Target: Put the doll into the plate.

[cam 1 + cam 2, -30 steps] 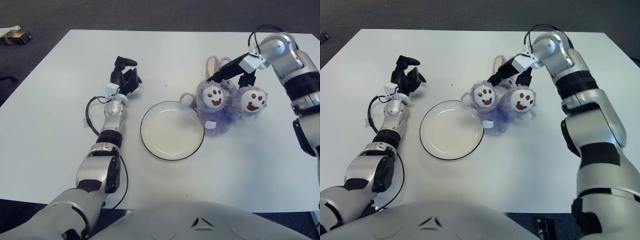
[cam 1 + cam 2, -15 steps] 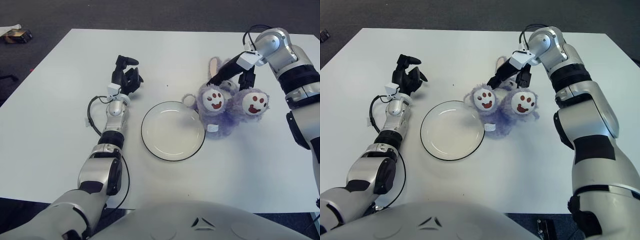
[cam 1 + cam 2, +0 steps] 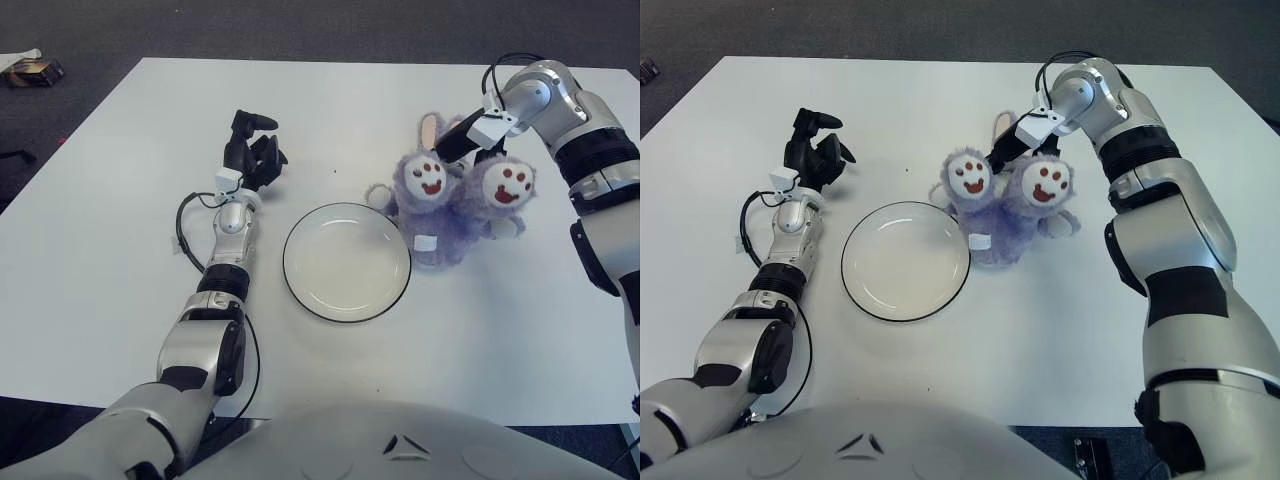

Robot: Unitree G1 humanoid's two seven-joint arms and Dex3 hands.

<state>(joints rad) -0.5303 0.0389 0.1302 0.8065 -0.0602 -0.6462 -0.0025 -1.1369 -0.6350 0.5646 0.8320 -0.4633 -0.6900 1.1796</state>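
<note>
The white tabletop [image 3: 120,260] spreads out before me, and on it, close to my chest, my left arm stretches forward along the left side. Next in size is the doll [image 3: 455,200], a fuzzy purple plush lying on the tabletop just to the right of the plate, its two round white foot soles with red paw marks turned up toward my eyes and a small white tag hanging at its near edge; one pink-lined ear shows at its far side. It is outside the plate, its fur reaching the plate's right rim or just short of it, and I cannot tell which. The plate [image 3: 300,285] is round and white with a thin dark rim, sitting flat between my two arms. My right hand [image 3: 462,140] is at the far side of the doll, reaching in from the upper right, its dark fingers pushed down into the fur between the ear and the two soles; they are spread wide there, not yet grasping the doll, and the fingertips are buried. My left hand [image 3: 253,152] shows to the upper left of the plate, well apart from it, its dark fingers loosely curled and holding nothing.
</note>
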